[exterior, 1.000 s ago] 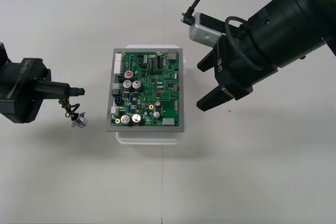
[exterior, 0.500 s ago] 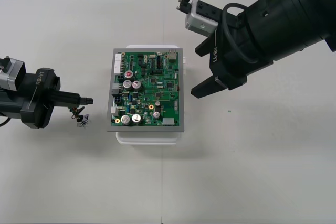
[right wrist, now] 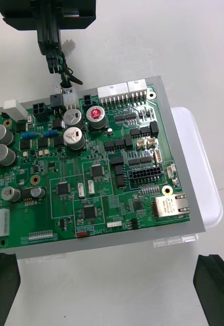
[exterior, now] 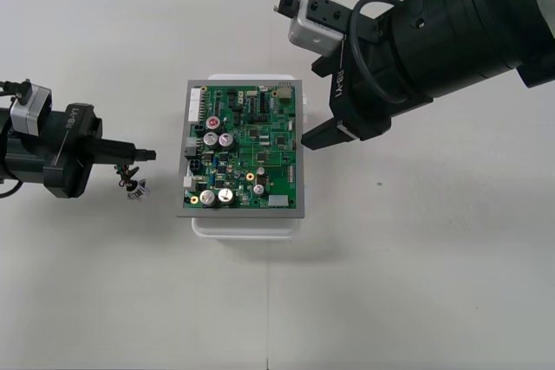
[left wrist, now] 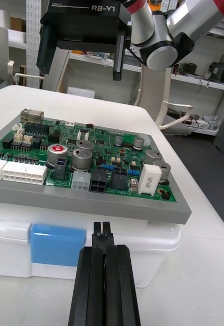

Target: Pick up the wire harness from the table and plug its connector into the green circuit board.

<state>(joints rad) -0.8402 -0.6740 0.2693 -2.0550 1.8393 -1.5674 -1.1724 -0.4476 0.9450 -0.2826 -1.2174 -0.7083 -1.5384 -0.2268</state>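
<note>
"RB-Y1": on right gripper (left wrist: 81,66) housing | "SWITCH": printed on green circuit board (right wrist: 91,168) edge

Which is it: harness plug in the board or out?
Out: the left gripper holds the plug short of the green circuit board.

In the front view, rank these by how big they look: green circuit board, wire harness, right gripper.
Largest: right gripper and green circuit board, about alike; the gripper is nearer the camera, so unranked.
Smallest: wire harness.

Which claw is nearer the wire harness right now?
Left. The left claw is shut on the wire harness, left of the green board; the right claw is open beside the board's right edge.
</note>
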